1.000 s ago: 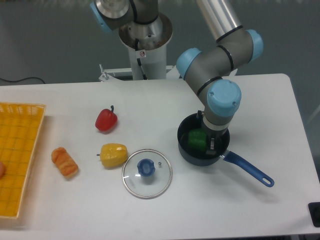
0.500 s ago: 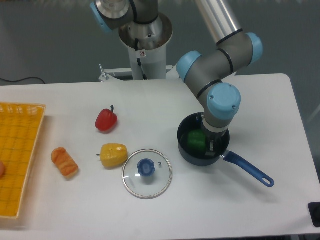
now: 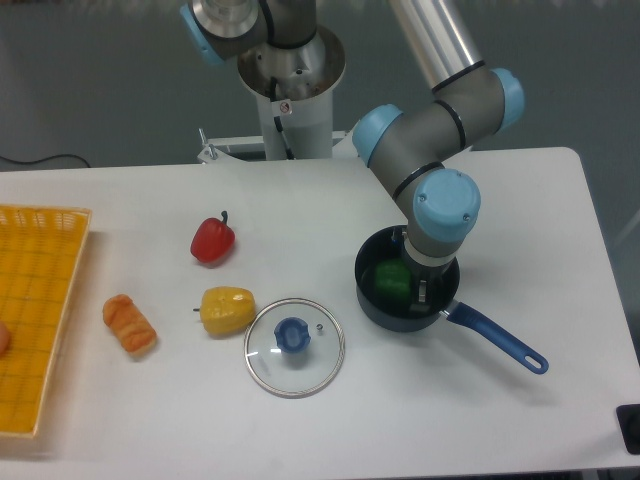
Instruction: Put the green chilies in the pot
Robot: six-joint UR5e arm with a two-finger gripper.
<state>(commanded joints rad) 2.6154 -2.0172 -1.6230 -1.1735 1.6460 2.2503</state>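
You've got the green chilies [image 3: 391, 281] inside the pot [image 3: 372, 300]; gripper [image 3: 420, 288] over it, wrist hides jaws, can't tell grip.

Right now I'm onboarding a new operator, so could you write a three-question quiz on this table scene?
1. True or false: the green chilies sit inside the pot.
2. Which lies nearest the glass lid? A) red pepper B) yellow pepper C) bread roll
3. Fill in: the pot's handle is ____ in colour.

Key: 1 true; 2 B; 3 blue.
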